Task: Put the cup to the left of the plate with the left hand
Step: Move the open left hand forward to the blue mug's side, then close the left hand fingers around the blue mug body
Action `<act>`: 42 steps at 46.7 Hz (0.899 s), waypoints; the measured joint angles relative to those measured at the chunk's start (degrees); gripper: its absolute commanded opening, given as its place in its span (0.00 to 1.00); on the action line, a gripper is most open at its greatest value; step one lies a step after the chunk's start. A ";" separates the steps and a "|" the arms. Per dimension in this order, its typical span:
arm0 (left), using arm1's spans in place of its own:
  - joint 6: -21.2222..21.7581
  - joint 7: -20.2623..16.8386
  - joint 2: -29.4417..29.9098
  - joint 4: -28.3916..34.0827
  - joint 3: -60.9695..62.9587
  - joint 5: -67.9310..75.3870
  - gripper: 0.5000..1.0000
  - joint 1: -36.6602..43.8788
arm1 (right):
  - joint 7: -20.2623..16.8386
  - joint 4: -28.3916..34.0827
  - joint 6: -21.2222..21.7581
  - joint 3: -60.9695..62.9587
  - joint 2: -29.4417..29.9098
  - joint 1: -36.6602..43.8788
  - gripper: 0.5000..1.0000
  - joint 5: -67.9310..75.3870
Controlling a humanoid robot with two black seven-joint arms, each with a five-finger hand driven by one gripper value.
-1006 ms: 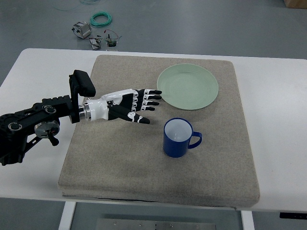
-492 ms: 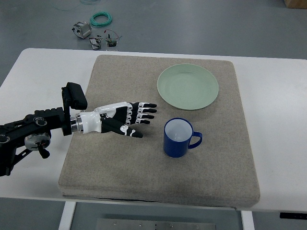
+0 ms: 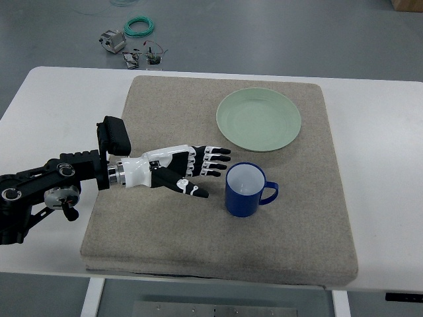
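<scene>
A blue cup (image 3: 247,189) with a white inside stands upright on the beige mat (image 3: 165,224), its handle pointing right. The pale green plate (image 3: 258,119) lies behind it, toward the mat's far edge. My left hand (image 3: 198,172) reaches in from the left, fingers spread and holding nothing. Its fingertips (image 3: 225,158) stop just short of the cup's left side, not touching it. The right arm does not show.
The mat covers most of a white table (image 3: 46,105). On the floor beyond the table lie a green cable coil (image 3: 139,26) and small electronic parts (image 3: 142,56).
My left hand first drew back to the left, then moved right and slightly toward the near edge, ending close beside the cup. Cup and plate have stayed put.
</scene>
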 measured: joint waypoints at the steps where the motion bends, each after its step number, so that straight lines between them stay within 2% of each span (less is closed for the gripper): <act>1: 0.00 0.04 -0.26 0.10 0.02 0.01 0.99 -0.06 | 0.00 0.00 0.00 0.00 0.00 0.00 0.87 0.00; 17: 0.00 0.09 -5.02 1.50 0.06 3.07 0.99 -0.29 | 0.00 0.00 0.01 -0.02 0.00 0.00 0.87 0.00; 42: 0.00 0.09 -7.69 3.26 0.15 3.78 0.99 -0.69 | 0.00 0.00 0.04 -0.01 0.00 0.00 0.87 0.01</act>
